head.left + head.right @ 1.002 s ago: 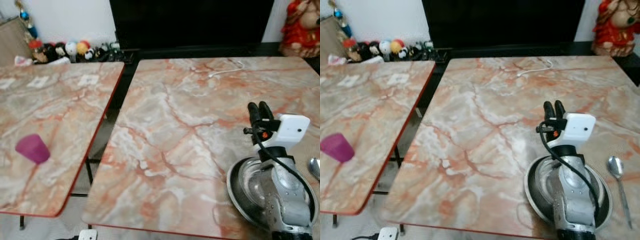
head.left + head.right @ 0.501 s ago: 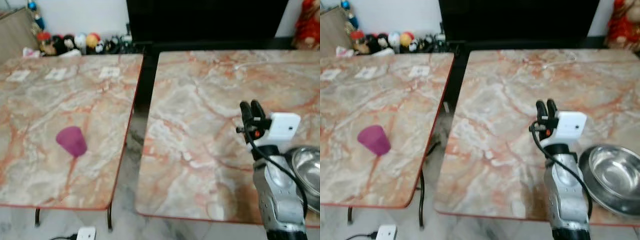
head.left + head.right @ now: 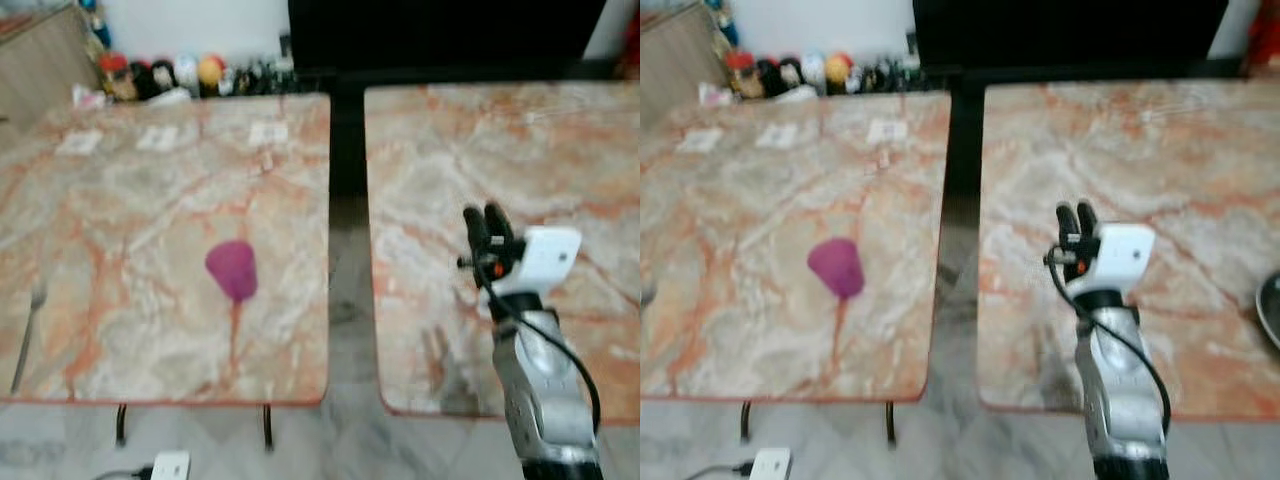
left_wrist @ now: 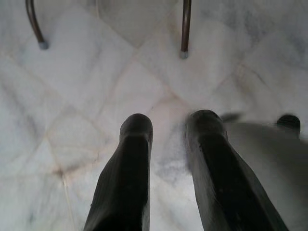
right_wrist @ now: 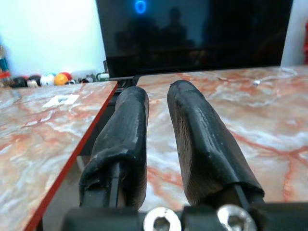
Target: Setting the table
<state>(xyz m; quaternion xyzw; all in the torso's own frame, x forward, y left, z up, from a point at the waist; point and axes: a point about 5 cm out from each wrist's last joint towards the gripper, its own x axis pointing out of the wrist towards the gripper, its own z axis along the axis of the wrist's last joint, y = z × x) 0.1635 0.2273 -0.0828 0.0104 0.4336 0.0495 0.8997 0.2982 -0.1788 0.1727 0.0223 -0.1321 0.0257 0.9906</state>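
Left eye view takes in two marble-patterned benches side by side with a narrow gap of floor between them. On the left bench [image 3: 150, 230] a purple cup [image 3: 232, 270] stands upright near the middle, and a fork [image 3: 28, 335] rests at the far left edge. On the right bench [image 3: 1200, 180], the dark rim of a metal bowl [image 3: 1272, 310] peeks in at the right border of the right eye view.

Judged from this, the table setting is only begun: a bowl is in place on the right bench, while the cup and the fork lie well apart from it on the other bench. Both probably need to be brought across.

The right pincer [image 3: 484, 228] is raised over the near left part of the right bench, above the marble and touching nothing. Its two black fingers [image 5: 130, 130] stand close together with only a thin slit between them, and they hold nothing.

The left pincer [image 4: 168, 144] hangs low and points at the pale tiled floor near the bench legs. Its fingers stand a little apart, with bare floor showing in the gap, and it too is empty.
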